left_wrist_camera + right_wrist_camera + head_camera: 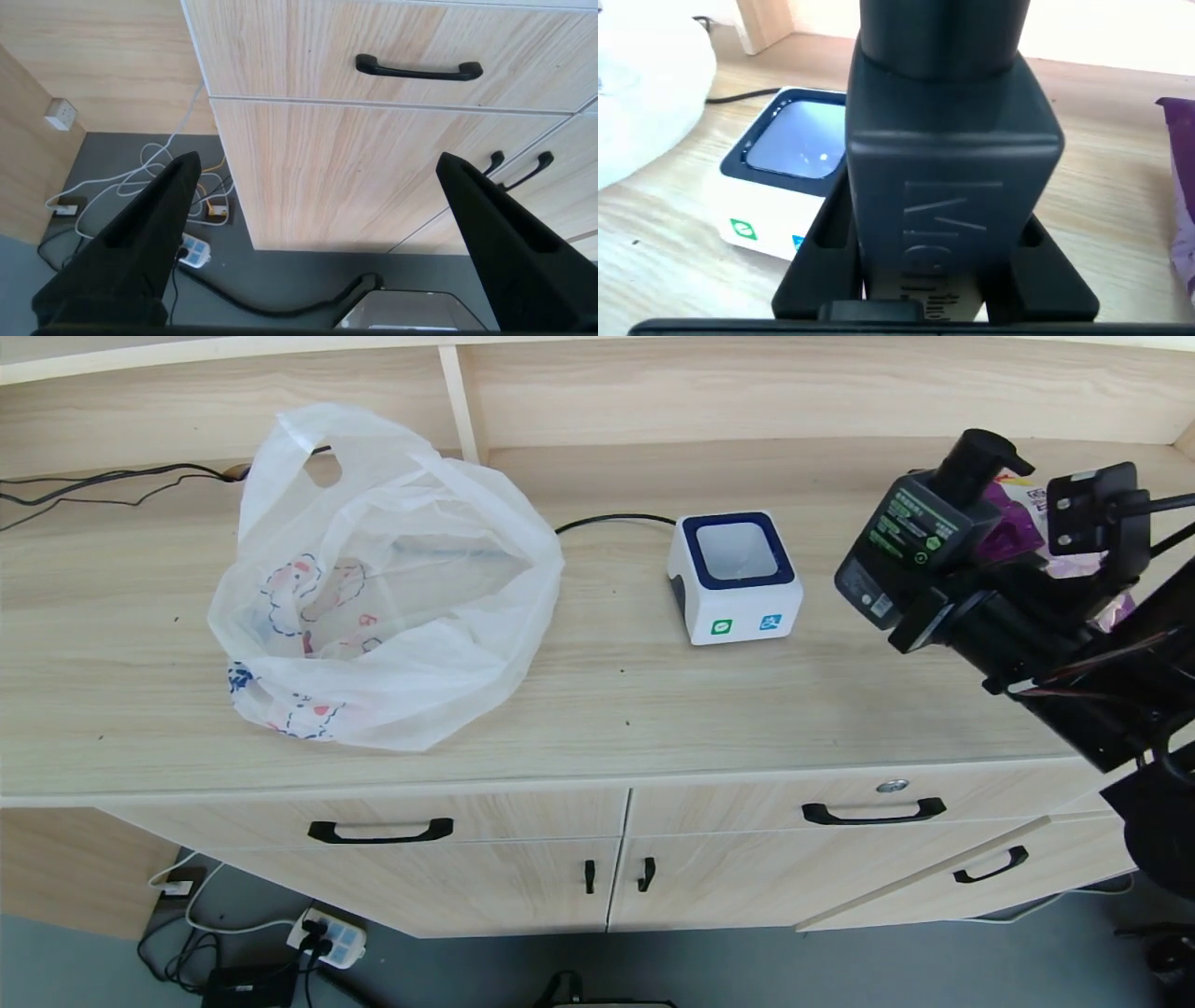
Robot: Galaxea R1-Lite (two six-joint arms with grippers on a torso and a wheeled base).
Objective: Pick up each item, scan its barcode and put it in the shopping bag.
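Note:
My right gripper [938,602] is shut on a dark grey pump bottle [920,537], held tilted above the right side of the counter, to the right of the scanner. Its label with a barcode faces the scanner side. In the right wrist view the bottle [948,177] sits between my fingers [817,271]. The white and blue scanner box [735,577] stands mid-counter with its window facing up; it is also in the right wrist view [789,187]. The white plastic shopping bag [378,583] lies open on the left. My left gripper [318,243] hangs open below the counter, facing the cabinet doors.
A purple snack packet [1022,527] lies behind the bottle at the far right. A black cable [611,520] runs from the scanner to the back. Cables [112,485] lie at the back left. Drawer handles [873,814] line the front below the counter edge.

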